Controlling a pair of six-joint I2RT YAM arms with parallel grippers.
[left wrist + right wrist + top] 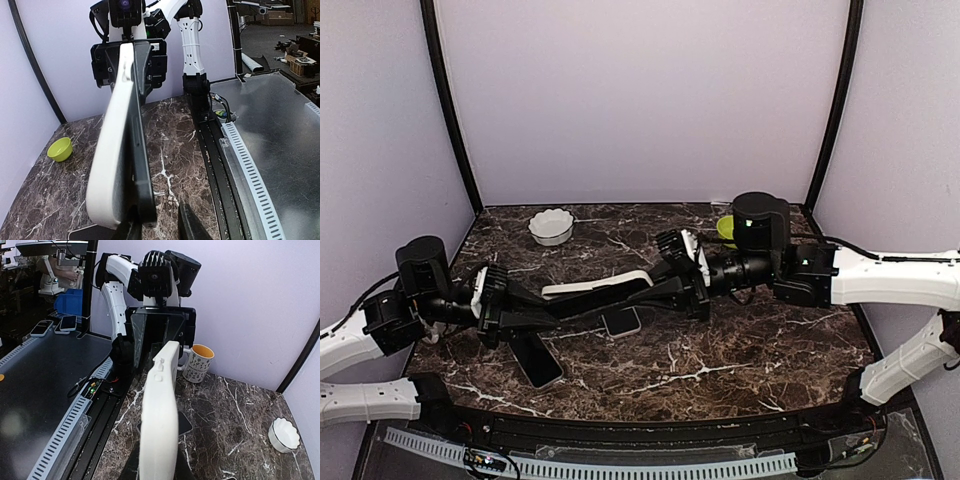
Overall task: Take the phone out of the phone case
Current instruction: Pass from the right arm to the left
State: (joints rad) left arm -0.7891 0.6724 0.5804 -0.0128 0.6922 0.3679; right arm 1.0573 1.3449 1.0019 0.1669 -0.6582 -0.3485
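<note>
Mid-frame in the top view, above the desk (740,350), my left jaws are closing on one end of the phone (142,170), likely stiff, slick and breakable, while my right jaws, pressed nearly together, grip the rim of its probably bendy white case (112,160), the best place to peel from.

Phone case (111,165) – white matt plastic; phone (141,170) – black, smooth; table (740,350) w/ glossy marble look.

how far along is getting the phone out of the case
Done: phone and case are up off the table. In hand: right end effector is shut on one end of the case; left end effector is at the other, grip unclear. To do: the phone lies against the case, so separating them remains.
</note>
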